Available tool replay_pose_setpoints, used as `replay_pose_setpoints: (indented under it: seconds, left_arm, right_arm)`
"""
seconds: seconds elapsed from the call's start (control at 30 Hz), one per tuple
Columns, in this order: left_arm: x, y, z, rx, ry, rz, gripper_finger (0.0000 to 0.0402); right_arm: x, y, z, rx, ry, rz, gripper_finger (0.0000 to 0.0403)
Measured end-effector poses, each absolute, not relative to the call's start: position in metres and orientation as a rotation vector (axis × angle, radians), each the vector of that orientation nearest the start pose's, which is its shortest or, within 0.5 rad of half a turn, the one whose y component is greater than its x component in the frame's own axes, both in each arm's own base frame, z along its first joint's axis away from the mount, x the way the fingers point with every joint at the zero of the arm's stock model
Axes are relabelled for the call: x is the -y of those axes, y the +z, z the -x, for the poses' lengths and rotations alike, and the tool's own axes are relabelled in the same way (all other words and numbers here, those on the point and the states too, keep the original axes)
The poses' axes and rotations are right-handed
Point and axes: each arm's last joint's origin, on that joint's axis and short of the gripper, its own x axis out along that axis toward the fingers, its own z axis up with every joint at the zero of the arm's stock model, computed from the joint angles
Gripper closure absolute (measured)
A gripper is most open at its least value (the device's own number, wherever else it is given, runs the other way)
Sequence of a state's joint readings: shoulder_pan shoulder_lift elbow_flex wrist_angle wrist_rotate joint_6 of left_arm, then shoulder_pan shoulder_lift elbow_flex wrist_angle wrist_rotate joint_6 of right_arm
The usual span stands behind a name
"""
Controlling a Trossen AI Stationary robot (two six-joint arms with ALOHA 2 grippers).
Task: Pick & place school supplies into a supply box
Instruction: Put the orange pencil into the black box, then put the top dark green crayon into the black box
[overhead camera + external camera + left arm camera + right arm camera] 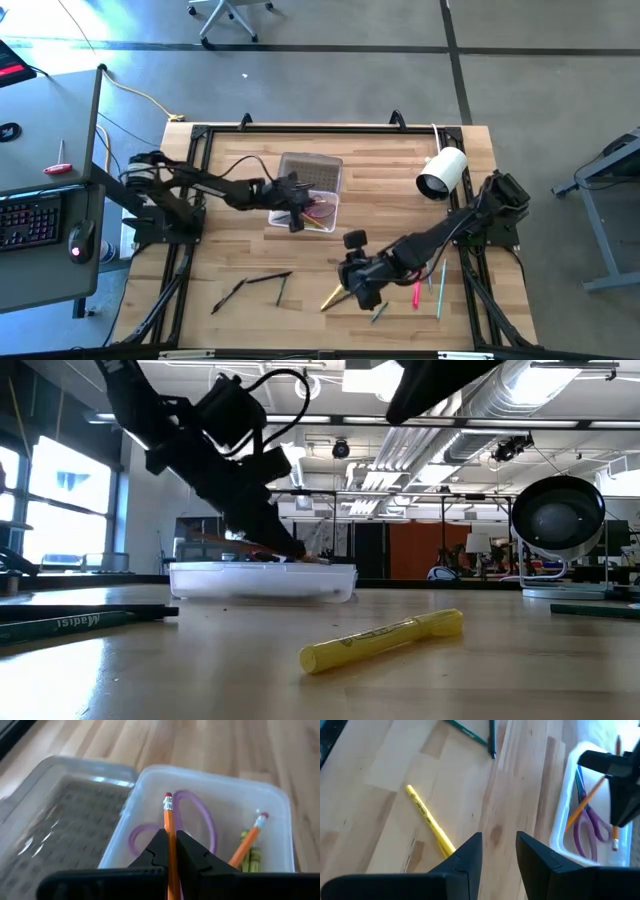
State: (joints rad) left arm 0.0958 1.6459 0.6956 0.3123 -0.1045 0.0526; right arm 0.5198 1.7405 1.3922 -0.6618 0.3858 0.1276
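A grey floor (330,70) surrounds the wooden table (250,310). An office chair (228,18) stands beyond it, a desk with a keyboard (28,220) beside. Ceiling lights (400,460) and tall windows (70,510) brighten the room.

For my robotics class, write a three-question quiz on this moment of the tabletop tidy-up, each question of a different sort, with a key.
1. True or false: the left gripper holds an orange pencil over the supply box.
2. What lies on the table ahead of the right gripper?
A. a yellow marker
B. a blue eraser
C. a red ruler
3. Fill in: the scissors inside the box have ____ handles.

Key
1. True. The pencil sits between the fingers, eraser end over the open box.
2. A.
3. Purple.
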Motion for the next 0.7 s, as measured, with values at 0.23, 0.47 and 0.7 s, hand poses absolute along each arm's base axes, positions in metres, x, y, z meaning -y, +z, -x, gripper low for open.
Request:
replay_pose_setpoints:
  seconds: [0.23,0.47,0.7]
  left_arm:
    - [-0.033,0.133,-0.323,-0.603,0.118,-0.084,0.0322]
    - [-0.035,0.130,-0.340,-0.664,0.118,-0.083,0.0265]
    - [-0.037,0.170,-0.359,-0.552,0.110,-0.082,0.0234]
  right_arm:
    - [-0.182,0.254,-0.310,-0.938,-0.034,0.277,0.0304]
    - [-0.188,0.249,-0.293,-1.027,-0.125,0.214,0.0304]
    - [-0.193,0.245,-0.267,-1.099,-0.307,0.147,0.0304]
